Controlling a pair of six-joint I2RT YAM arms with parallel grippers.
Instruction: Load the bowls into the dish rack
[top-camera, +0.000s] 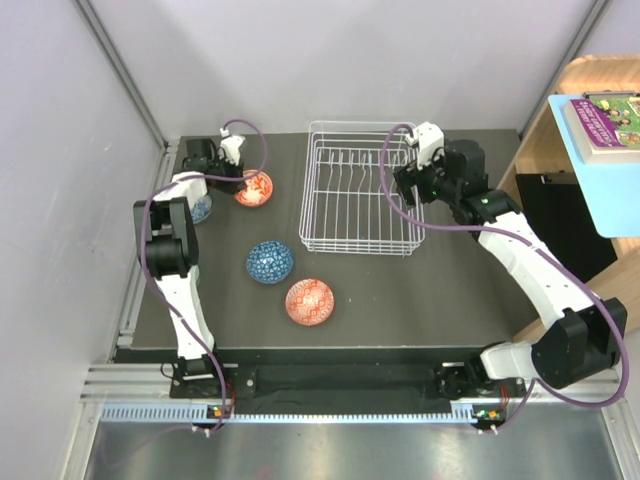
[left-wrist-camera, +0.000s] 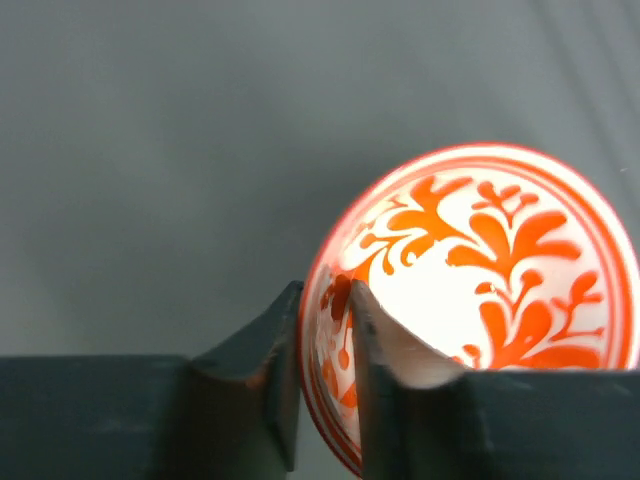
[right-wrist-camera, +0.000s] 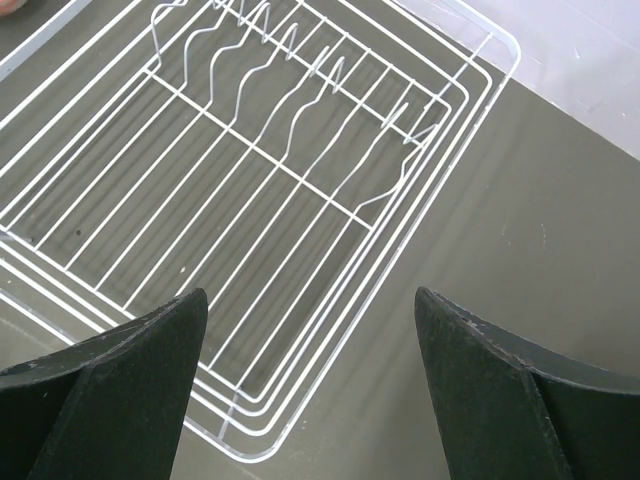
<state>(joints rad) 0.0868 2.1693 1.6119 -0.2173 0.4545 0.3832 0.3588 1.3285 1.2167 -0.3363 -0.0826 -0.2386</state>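
Observation:
My left gripper (top-camera: 245, 181) is shut on the rim of an orange-red patterned bowl (top-camera: 256, 189) at the back left of the table. In the left wrist view the fingertips (left-wrist-camera: 325, 300) pinch the bowl's (left-wrist-camera: 500, 260) left rim, and the bowl is tilted. A second orange-red bowl (top-camera: 310, 301) and a blue-and-white bowl (top-camera: 270, 262) sit on the table in front of the rack. Another blue-and-white bowl (top-camera: 200, 208) is partly hidden under the left arm. The white wire dish rack (top-camera: 355, 200) holds no bowls. My right gripper (top-camera: 405, 185) is open above the rack's (right-wrist-camera: 230, 170) right edge. The pale green bowl is out of view.
A wooden shelf (top-camera: 540, 150) with a blue board (top-camera: 600, 150) stands off the table's right side. Grey walls close in the back and left. The left arm's upper link (top-camera: 165, 240) stands beside the left blue-and-white bowl.

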